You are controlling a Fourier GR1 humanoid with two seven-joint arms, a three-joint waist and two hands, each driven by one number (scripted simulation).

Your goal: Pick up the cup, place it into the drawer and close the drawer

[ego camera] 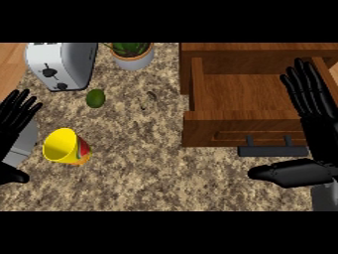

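Observation:
A yellow cup point(65, 147) with a red and green side stands upright on the speckled counter at the left, its mouth facing up. My left hand point(2, 139) is just left of it, fingers straight and spread, not touching it. The wooden drawer point(245, 94) stands pulled open at the upper right, with nothing inside it and its dark handle point(272, 149) on the front. My right hand point(323, 134) hovers over the drawer's right side and front, fingers straight, thumb stretched out to the left below the handle.
A silver toaster point(60, 63) stands at the back left. A potted plant point(132, 52) sits beside it at the back. A green avocado point(95, 98) lies on the counter above the cup.

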